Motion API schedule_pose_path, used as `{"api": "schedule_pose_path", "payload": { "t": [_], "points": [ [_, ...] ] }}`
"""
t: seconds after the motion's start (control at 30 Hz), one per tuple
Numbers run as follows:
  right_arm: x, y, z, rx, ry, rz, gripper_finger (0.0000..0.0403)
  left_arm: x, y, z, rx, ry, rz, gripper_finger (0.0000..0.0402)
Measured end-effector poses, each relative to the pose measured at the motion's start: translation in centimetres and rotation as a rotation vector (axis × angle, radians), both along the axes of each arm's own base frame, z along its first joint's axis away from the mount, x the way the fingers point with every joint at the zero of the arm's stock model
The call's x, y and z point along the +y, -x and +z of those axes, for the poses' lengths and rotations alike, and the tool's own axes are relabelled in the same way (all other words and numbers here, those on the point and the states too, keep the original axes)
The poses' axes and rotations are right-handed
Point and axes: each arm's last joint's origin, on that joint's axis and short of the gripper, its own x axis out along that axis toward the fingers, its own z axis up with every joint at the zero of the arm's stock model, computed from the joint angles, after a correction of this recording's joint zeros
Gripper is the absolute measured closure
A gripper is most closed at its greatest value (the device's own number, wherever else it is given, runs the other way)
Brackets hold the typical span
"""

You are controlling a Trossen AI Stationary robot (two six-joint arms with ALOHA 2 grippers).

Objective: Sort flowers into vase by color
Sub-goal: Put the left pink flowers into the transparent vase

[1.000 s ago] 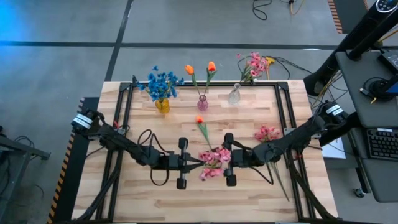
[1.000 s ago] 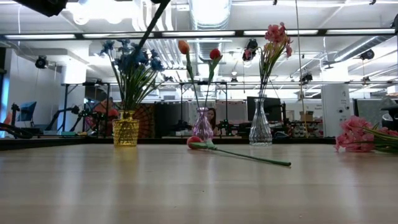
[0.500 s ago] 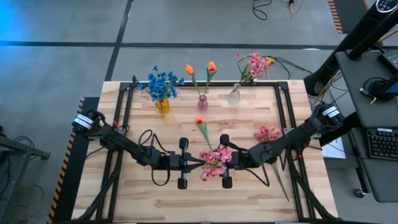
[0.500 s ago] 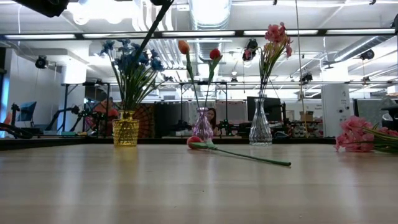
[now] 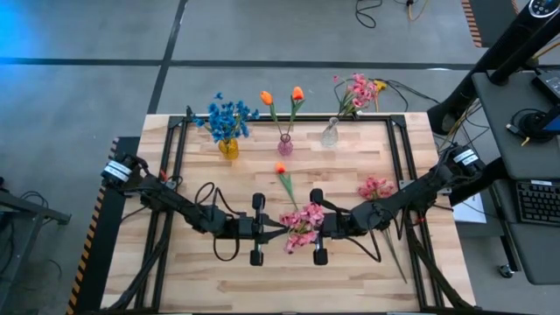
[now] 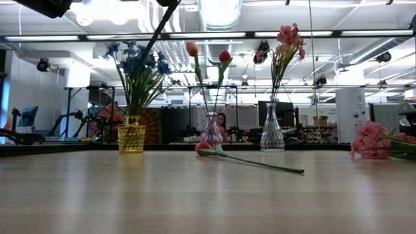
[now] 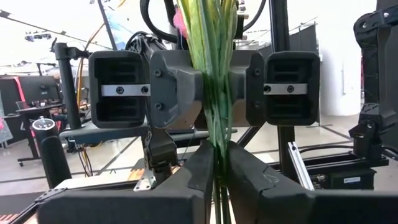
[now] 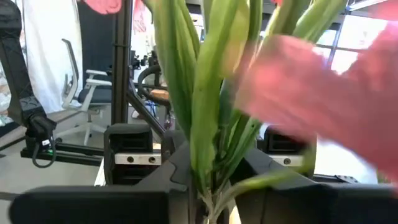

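Both grippers are meeting at the centre front of the table (image 5: 201, 289), each facing the other across a pink flower spray (image 5: 303, 226). The left gripper (image 7: 219, 163) is clenching the green stems (image 7: 214, 93) of that spray, its two dark fingers pressed together on them. The right gripper (image 8: 208, 202) is grasping the same bunch from the opposite side, stems and leaves rising between its fingers and a pink bloom (image 8: 323, 93) filling the near view.

From the held spray, a lone orange flower (image 5: 282, 171) is lying flat on the wood at about 11 o'clock, its stem (image 6: 260, 164) stretched along the table. A second pink spray (image 5: 376, 187) is lying on the table at about 2 o'clock, near the right arm.

Along the far edge three vases are standing in a row. At 10 o'clock the yellow vase (image 6: 131, 134) is holding blue flowers (image 5: 229, 115). At 12 o'clock the purple vase (image 6: 210, 132) is holding two orange flowers (image 5: 297, 93). At 1 o'clock the clear vase (image 6: 272, 133) is holding pink flowers (image 5: 359, 90).
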Motion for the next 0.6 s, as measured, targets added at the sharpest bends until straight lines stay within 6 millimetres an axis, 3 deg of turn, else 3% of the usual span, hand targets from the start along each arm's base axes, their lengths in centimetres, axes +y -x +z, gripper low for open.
{"api": "schedule_pose_path", "payload": {
  "t": [0.17,0.4,0.6],
  "points": [
    [0.0,0.0,0.0,0.0,0.001,0.0,0.0354,0.0,0.0,-0.1,0.008,0.014,-0.004,0.0335],
    [-0.2,0.3,0.4,0.011,0.0,-0.01,0.036,0.1,0.2,-0.5,0.109,0.025,0.035,0.0234],
    [-1.6,1.9,2.4,0.139,-0.008,-0.228,0.036,0.3,2.2,1.2,0.231,-0.013,0.118,0.0168]
  ]
}}
